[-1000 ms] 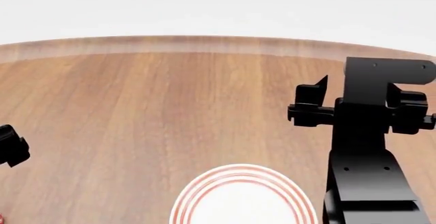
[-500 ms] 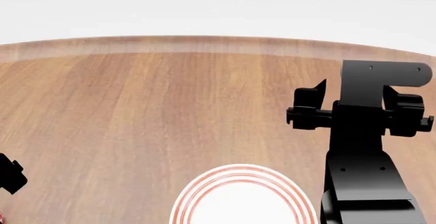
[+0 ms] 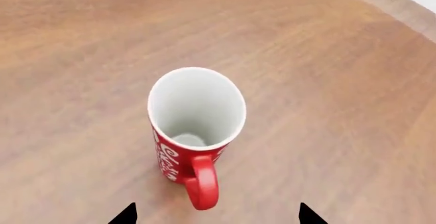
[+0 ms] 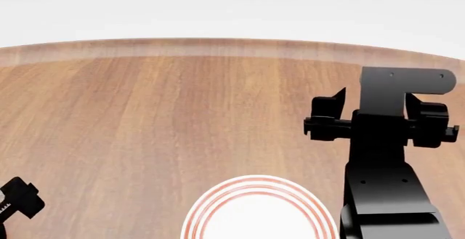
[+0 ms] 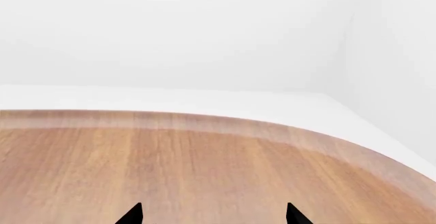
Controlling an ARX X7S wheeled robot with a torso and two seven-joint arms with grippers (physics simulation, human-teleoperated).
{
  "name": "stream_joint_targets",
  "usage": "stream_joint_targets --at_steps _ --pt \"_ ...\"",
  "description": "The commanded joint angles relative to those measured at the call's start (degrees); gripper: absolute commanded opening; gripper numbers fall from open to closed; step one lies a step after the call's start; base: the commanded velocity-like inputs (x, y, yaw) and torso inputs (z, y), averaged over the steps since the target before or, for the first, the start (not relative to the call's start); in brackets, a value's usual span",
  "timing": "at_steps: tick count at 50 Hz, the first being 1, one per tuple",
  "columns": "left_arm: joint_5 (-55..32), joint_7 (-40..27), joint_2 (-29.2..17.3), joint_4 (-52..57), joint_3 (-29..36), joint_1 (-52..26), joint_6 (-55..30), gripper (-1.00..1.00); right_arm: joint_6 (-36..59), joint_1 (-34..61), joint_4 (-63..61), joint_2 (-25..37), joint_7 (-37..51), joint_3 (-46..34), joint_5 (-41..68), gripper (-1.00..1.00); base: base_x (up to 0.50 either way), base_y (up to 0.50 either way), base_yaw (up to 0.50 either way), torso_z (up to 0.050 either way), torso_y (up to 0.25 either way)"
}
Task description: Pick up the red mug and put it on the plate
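The red mug (image 3: 194,142) with white pattern and white inside stands upright on the wooden table in the left wrist view, its red handle (image 3: 202,183) turned toward my left gripper (image 3: 216,216). That gripper is open, its two black fingertips wide apart on either side of the handle, not touching it. In the head view only a bit of the left arm (image 4: 18,198) shows at the lower left; the mug is barely in view there. The plate (image 4: 258,209), white with red rings, lies at the bottom centre. My right gripper (image 5: 212,216) is open and empty, held above the table.
The right arm (image 4: 385,157) rises to the right of the plate in the head view. The round wooden table (image 4: 182,114) ends in a curved far edge, with white floor beyond. That edge also shows in the right wrist view (image 5: 204,122).
The left arm has moved down and slightly right at the head view's lower left. The right arm has sunk slightly. The plate has not moved.
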Motion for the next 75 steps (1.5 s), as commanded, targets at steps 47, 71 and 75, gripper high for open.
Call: stream_joint_targets --at_steps 47,71,75 --pt "7.08 12.43 -8.04 -56.29 3.25 -16.50 29.49 -1.00 -1.90 -0.85 1.75 0.04 0.53 -1.37 0.90 1.00 0.00 0.00 0.00 0.000 0.000" --pt "8.74 37.51 -7.74 -10.91 25.71 -2.76 2.91 -1.00 -1.87 -0.76 1.73 0.09 0.81 -1.74 1.46 1.00 0.00 0.00 0.00 -0.001 0.000" --pt "9.12 41.62 -7.44 -9.48 29.90 -3.50 1.91 -1.00 -1.87 -0.83 1.67 0.09 0.89 -1.78 1.55 1.00 0.00 0.00 0.00 0.000 0.000"
